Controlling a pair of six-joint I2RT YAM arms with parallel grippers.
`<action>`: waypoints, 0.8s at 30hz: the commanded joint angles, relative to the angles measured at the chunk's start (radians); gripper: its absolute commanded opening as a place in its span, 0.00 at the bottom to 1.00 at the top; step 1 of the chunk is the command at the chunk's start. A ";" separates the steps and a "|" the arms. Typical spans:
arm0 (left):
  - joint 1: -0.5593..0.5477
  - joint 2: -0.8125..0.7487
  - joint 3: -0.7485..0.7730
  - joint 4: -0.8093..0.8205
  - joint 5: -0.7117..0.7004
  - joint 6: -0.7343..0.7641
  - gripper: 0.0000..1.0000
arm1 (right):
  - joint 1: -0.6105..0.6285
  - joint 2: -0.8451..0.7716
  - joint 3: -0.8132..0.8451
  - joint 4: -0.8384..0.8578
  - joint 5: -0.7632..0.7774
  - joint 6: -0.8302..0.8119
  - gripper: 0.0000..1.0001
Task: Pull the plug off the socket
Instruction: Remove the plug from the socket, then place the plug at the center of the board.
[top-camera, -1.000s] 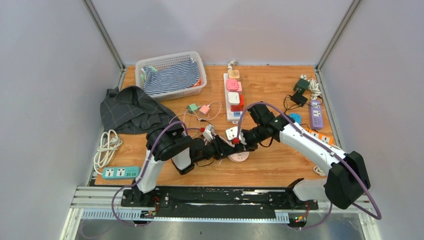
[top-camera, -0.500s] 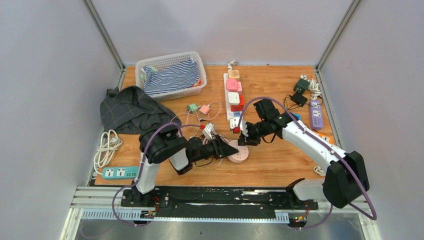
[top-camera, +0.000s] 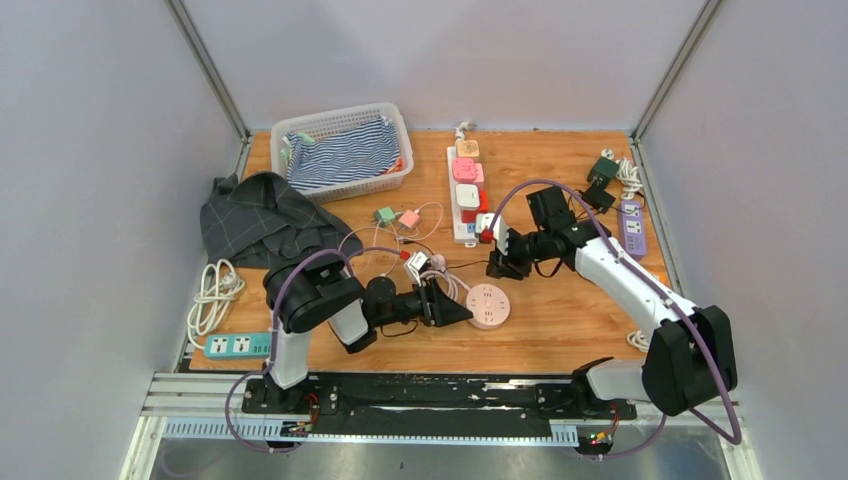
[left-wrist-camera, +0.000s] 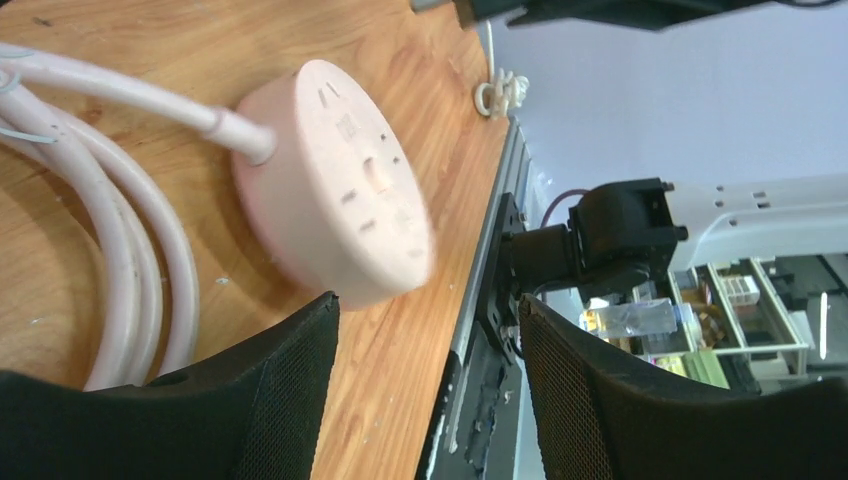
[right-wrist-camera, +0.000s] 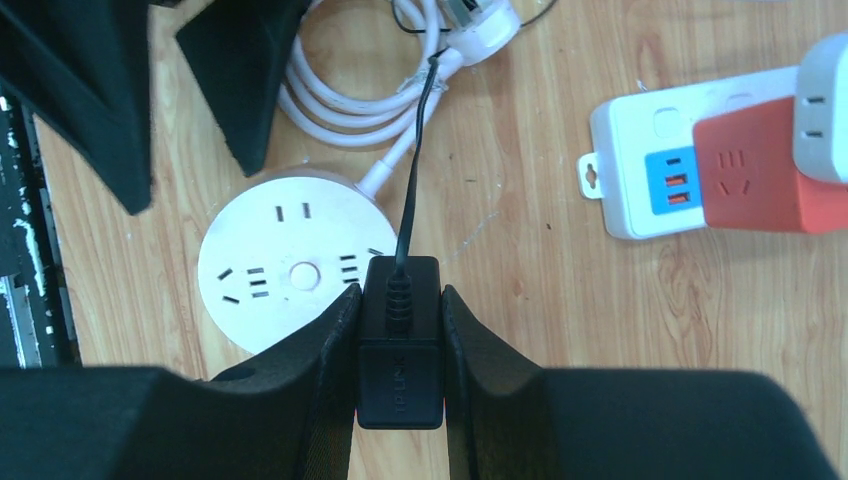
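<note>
The round pale pink socket (top-camera: 488, 305) lies flat on the table, also in the left wrist view (left-wrist-camera: 335, 212) and right wrist view (right-wrist-camera: 285, 270), its slots bare. My right gripper (top-camera: 497, 262) (right-wrist-camera: 398, 300) is shut on the black plug adapter (right-wrist-camera: 400, 345), held above the table behind the socket, its black cord (right-wrist-camera: 412, 170) trailing off. My left gripper (top-camera: 462, 312) (left-wrist-camera: 425, 320) is open and empty, just left of the socket, one finger (left-wrist-camera: 290, 380) close to its edge.
A white power strip (top-camera: 466, 190) with pink, white and red plugs lies behind. The socket's white cable (right-wrist-camera: 340, 100) coils left of it. A basket (top-camera: 345, 150) of cloth, a dark garment (top-camera: 262, 220), a teal strip (top-camera: 240, 345) and chargers (top-camera: 602, 185) lie around.
My right gripper has carried the black plug right and back, away from the round socket. My left gripper has let go of the socket.
</note>
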 joint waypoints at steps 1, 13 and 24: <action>0.023 -0.065 -0.035 0.035 0.071 0.073 0.67 | -0.057 -0.023 0.002 0.050 0.014 0.068 0.00; 0.142 -0.211 -0.133 0.010 0.150 0.176 0.72 | -0.202 -0.165 -0.024 0.088 -0.062 0.099 0.00; 0.168 -0.567 -0.190 -0.434 0.030 0.456 0.73 | -0.355 -0.343 -0.026 0.123 -0.080 0.151 0.00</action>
